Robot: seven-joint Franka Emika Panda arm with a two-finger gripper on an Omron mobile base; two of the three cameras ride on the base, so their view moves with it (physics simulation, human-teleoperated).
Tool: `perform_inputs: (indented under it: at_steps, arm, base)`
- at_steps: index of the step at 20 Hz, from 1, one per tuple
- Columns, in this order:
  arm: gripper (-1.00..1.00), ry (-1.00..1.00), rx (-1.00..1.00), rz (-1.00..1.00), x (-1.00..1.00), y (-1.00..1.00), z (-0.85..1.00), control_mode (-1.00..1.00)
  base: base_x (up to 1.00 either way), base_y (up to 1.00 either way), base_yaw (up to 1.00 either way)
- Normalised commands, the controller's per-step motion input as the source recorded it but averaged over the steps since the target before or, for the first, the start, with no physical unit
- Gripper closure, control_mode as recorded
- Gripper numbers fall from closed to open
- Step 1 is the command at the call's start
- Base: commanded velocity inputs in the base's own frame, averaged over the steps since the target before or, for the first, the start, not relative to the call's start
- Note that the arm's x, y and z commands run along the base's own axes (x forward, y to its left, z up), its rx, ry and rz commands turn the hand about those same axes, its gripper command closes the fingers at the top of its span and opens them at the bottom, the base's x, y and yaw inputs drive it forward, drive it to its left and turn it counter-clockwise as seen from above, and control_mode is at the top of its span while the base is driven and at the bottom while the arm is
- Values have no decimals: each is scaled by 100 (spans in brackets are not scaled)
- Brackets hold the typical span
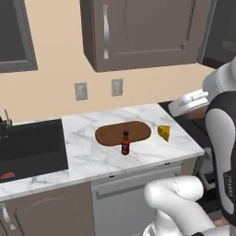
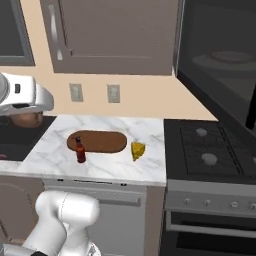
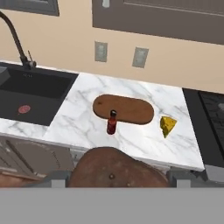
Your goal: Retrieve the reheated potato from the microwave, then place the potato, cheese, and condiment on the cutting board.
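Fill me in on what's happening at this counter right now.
The robot arm is carrying the potato in its gripper, held above and short of the marble counter. The cutting board lies bare on the counter. The condiment stands upright at the board's near edge and the cheese sits on the marble beside the board's end nearest the stove. None of the three items is on the board yet.

sink (image 3: 35, 94) left | faucet (image 3: 15, 39) | stove (image 2: 210, 145) right | outlets (image 1: 81, 91)
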Motion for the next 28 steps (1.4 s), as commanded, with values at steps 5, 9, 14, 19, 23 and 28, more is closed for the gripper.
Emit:
perform_inputs:
  at_steps: [5, 9, 14, 19, 23, 28]
  arm:
    - [100, 0, 0, 0, 0, 0, 0, 100]
    - [100, 0, 0, 0, 0, 0, 0, 100]
    - [100, 0, 0, 0, 0, 0, 0, 100]
    - [100, 0, 0, 0, 0, 0, 0, 100]
    - [100, 0, 0, 0, 14, -19, -28, -100]
    - [100, 0, 0, 0, 15, -31, -67, -100]
  base:
    - [54, -5, 0]
    - [50, -16, 0]
    - [46, -23, 0]
    - [37, -21, 0]
    - [7, -4, 0]
    - [0, 0, 0]
